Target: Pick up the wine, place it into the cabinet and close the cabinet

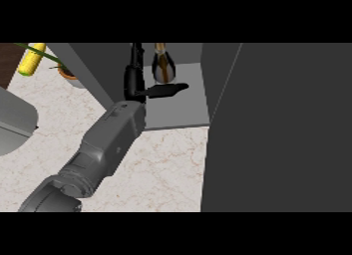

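Dark glass marks the slim wine bottle, which already stands upright on the pale grey shelf inside the open grey cabinet, toward the back of the compartment. Judging from this, the placing step looks done or nearly done, while closing is left: the broad dark grey cabinet door stands swung open along the right side of the view. The left hand, black and at the end of a grey forearm that rises from the lower left, reaches into the cabinet; its fingers stretch straight up along the left side of the bottle and its thumb juts out to the right just below the bottle's base, so the hand appears spread apart and not curled round anything. The bottle stands just beside the fingers, slightly to their right; whether they touch cannot be told. The right hand does not show. A yellow corn cob lies at the upper left of the cream marble counter.
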Robot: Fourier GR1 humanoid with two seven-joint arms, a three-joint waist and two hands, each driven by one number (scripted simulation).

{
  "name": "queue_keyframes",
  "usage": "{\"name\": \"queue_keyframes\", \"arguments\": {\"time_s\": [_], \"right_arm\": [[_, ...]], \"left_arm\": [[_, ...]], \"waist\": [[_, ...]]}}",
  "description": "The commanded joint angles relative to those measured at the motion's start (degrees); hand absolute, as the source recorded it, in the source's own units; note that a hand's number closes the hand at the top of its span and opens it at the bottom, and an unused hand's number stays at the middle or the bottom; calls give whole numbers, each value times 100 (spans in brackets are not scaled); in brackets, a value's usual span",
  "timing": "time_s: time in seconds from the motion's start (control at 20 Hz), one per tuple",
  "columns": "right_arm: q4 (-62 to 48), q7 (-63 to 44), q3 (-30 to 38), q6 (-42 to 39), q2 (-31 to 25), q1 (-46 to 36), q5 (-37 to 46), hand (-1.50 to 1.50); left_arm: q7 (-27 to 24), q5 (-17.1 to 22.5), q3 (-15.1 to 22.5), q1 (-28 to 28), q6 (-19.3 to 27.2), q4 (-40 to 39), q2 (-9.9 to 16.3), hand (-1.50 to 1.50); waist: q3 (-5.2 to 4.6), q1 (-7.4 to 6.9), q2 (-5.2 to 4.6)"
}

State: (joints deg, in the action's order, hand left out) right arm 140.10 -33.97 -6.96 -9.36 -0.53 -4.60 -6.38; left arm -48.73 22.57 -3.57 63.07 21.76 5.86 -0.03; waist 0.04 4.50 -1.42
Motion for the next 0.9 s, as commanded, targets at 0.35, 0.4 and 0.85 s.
{"name": "queue_keyframes", "arguments": {"time_s": [0.35,0.4,0.85], "right_arm": [[180,-219,-218,146,51,-80,-31,-150],[177,-108,-119,158,52,-73,-102,-150],[556,-236,-193,82,41,275,-237,-150]], "left_arm": [[-208,262,18,-321,-595,-12,3,-150],[38,283,-55,-112,-605,17,3,-150],[-319,844,301,-516,-854,130,2,-150]], "waist": [[-14,-30,40],[-12,-74,36],[-8,53,99]]}}
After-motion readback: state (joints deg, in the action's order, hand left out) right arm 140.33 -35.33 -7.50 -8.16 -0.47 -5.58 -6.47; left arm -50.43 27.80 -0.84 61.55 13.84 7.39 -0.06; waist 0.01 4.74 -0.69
